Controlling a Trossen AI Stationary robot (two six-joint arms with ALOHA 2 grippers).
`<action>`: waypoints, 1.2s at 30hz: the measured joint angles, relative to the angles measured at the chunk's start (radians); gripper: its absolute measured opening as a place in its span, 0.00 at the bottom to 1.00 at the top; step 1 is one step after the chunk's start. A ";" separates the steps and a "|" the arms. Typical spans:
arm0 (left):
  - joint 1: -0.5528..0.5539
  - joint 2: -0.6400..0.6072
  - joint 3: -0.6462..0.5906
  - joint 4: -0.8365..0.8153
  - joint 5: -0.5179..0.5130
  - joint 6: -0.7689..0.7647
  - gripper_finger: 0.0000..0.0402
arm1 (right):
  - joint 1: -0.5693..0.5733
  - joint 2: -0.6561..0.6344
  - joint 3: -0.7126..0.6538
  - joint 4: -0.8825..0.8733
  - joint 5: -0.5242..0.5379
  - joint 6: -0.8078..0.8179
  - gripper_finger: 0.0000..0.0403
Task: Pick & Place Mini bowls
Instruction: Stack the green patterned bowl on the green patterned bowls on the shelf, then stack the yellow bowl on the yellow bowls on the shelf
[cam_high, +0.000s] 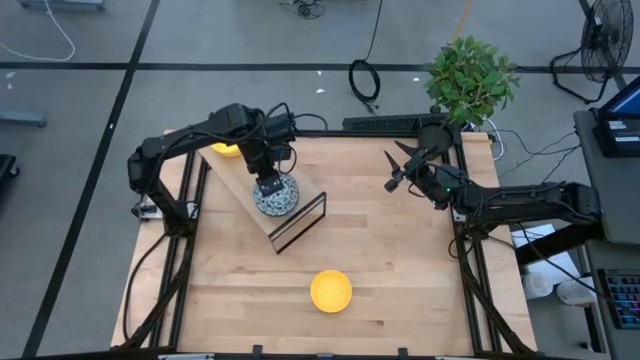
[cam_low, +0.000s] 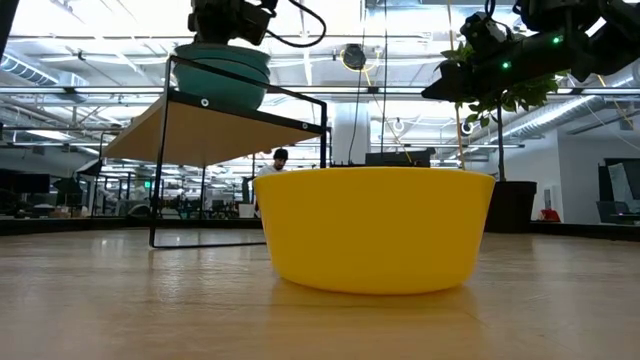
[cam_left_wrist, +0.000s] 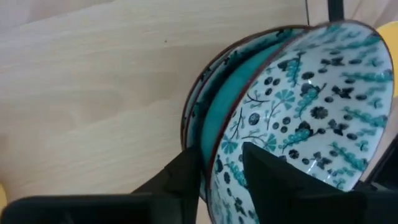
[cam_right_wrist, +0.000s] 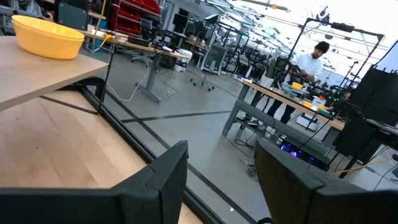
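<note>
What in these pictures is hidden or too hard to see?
- High view: the left claw covers much of the patterned bowls; how many are stacked is unclear.
- High view: the left arm hides most of the yellow bowl on the shelf.
- Low view: the near yellow bowl blocks the table behind it.

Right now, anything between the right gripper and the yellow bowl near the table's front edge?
No. In the high view, only bare wood lies between the right gripper and the yellow bowl. The shelf holding the patterned bowl stands off to the left.
</note>
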 joint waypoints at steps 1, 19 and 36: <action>0.005 -0.006 0.000 0.000 0.000 0.001 0.32 | 0.000 0.000 0.000 0.000 0.000 0.000 0.42; 0.016 -0.043 0.011 0.001 0.068 0.015 0.42 | 0.000 0.000 0.000 0.008 0.000 0.000 0.42; 0.007 -0.210 0.135 0.245 -0.010 0.119 0.39 | 0.000 0.000 0.000 0.007 -0.019 0.039 0.42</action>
